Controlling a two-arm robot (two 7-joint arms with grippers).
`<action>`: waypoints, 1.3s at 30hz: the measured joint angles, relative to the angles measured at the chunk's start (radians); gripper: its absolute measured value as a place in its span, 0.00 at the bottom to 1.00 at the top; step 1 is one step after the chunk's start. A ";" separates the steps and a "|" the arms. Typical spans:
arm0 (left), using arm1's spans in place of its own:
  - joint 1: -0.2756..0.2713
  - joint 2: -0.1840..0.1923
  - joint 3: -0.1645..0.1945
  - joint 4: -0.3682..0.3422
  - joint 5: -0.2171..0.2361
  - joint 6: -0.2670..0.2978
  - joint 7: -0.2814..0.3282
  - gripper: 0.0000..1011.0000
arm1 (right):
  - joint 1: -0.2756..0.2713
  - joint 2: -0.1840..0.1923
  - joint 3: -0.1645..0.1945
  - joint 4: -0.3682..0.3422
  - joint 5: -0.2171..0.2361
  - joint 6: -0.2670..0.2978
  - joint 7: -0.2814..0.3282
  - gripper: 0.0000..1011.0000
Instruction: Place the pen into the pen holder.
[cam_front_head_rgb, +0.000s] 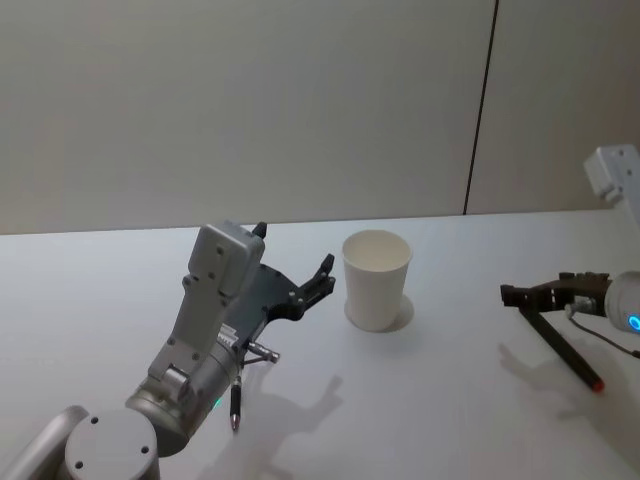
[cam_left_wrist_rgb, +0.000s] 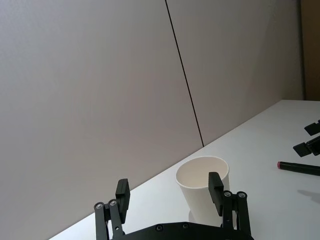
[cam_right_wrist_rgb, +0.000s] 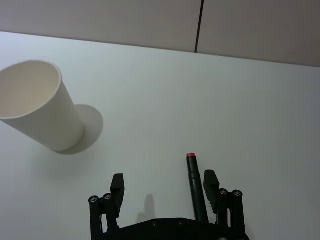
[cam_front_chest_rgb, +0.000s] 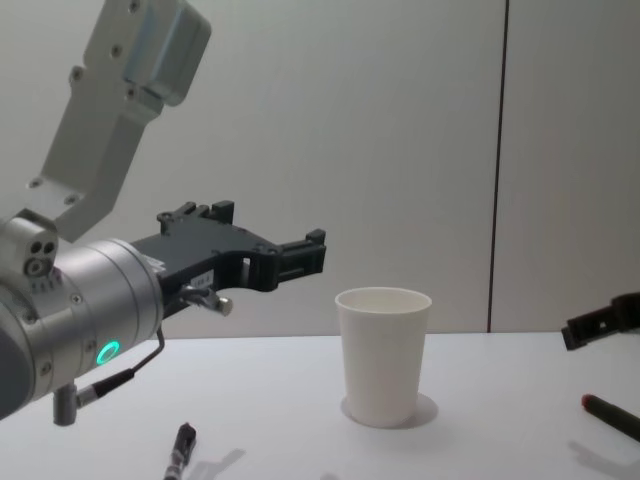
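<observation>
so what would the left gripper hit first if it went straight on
Probably the cup: the open left gripper aims at it. The chest view shows the gripper slightly above the rim, so it may clip the rim or pass over.

A plain white bench spreads across the foreground, its surface matte and marked by soft grey shadows. Behind its far edge rises a pale grey panelled wall. A thin dark vertical seam between two panels runs down to the bench, right of centre.
</observation>
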 joint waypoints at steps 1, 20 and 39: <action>0.000 0.000 0.000 0.000 0.000 0.000 0.000 0.99 | 0.005 0.000 0.000 0.006 -0.003 0.005 0.003 0.99; 0.000 0.000 0.000 0.000 0.000 0.000 0.000 0.99 | 0.106 0.006 -0.017 0.159 -0.121 0.073 0.117 0.99; 0.000 0.000 0.000 0.000 0.000 0.000 0.000 0.99 | 0.171 0.009 -0.039 0.277 -0.218 0.064 0.211 0.99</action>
